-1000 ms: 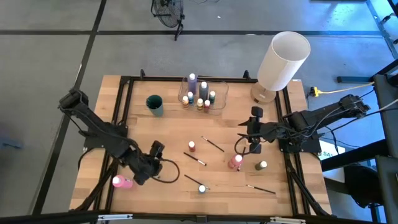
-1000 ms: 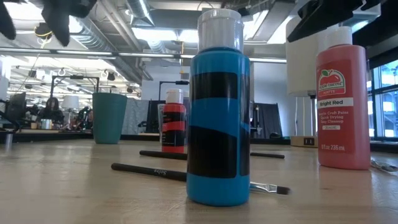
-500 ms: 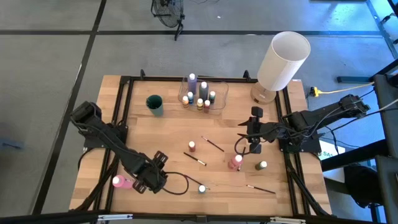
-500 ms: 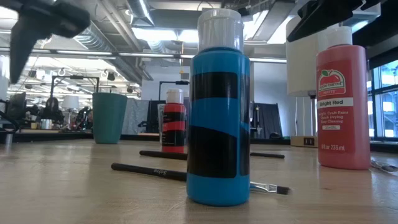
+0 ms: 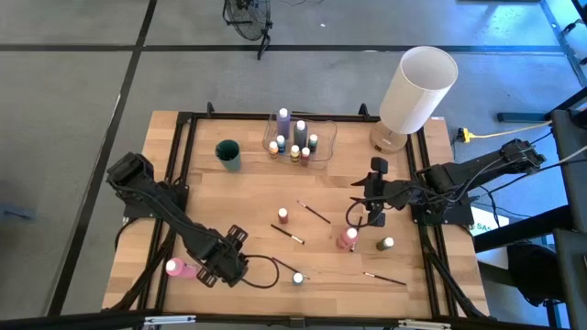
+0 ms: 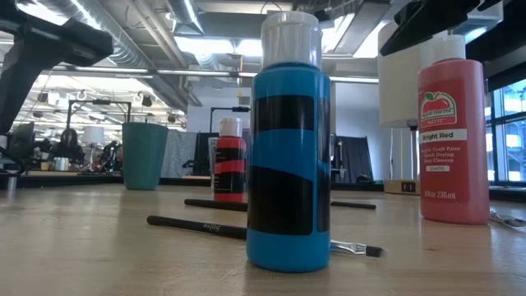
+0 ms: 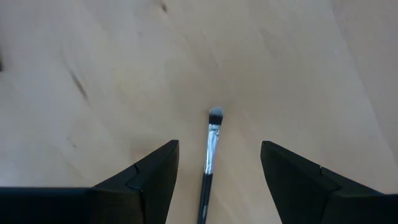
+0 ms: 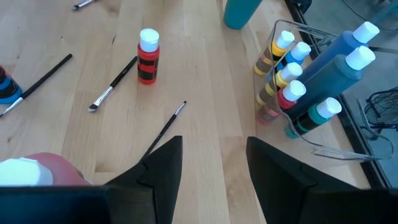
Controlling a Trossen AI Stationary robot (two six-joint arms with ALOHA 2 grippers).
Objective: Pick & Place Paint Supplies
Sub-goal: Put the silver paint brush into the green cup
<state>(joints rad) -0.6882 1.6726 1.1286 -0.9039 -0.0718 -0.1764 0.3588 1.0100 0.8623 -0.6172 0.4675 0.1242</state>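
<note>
The left claw (image 7: 214,177) hangs low over the bench (image 5: 257,192) at its front left, fingers spread either side of a loose paintbrush (image 7: 210,152) but not clamped on it. The right claw (image 8: 211,171), also apart and empty, waits near the right edge. Several bottles already stand in the clear container (image 5: 321,137); four bottles, a pink one (image 5: 179,268) lying down and more brushes remain scattered, so I judge the job roughly half done.

High view: overhead, straight down, whole surface (image 5: 257,197) and both arms. Low view: surface height, level toward room, very near blue bottle (image 6: 288,148); same bottle small in high view (image 5: 298,278). Left wrist view: close, down on surface and one paintbrush (image 7: 210,158). Right wrist view: farther off, shares red bottle (image 8: 148,57) and clear container (image 8: 323,134) with high view.
</note>
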